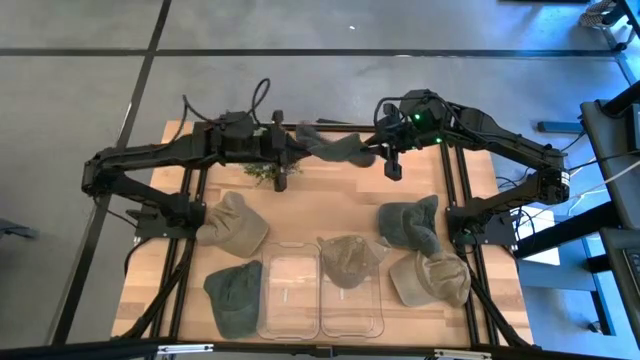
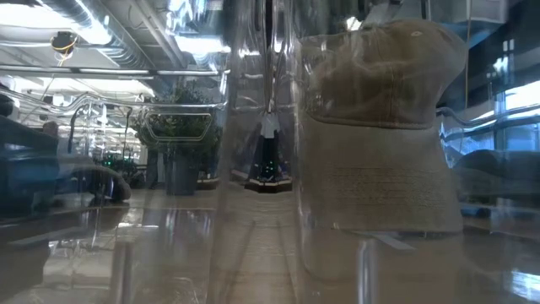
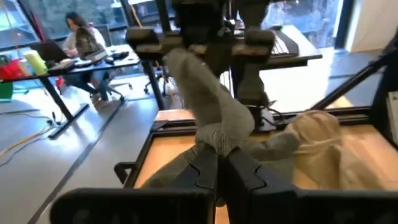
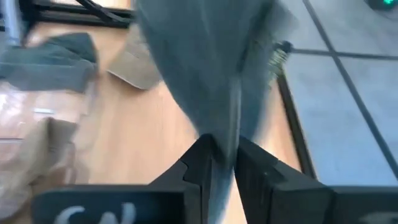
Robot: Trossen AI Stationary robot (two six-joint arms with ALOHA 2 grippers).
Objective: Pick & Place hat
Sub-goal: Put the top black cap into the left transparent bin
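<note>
One grey-green fabric cap (image 1: 330, 147) hangs stretched between our two grippers above the wooden table's (image 1: 330, 200) far edge, its long axis running along that edge. Our left gripper (image 1: 290, 150) is pressed together, pinching one end; our right gripper (image 1: 372, 148) has its fingers slightly parted around the other end.
</note>
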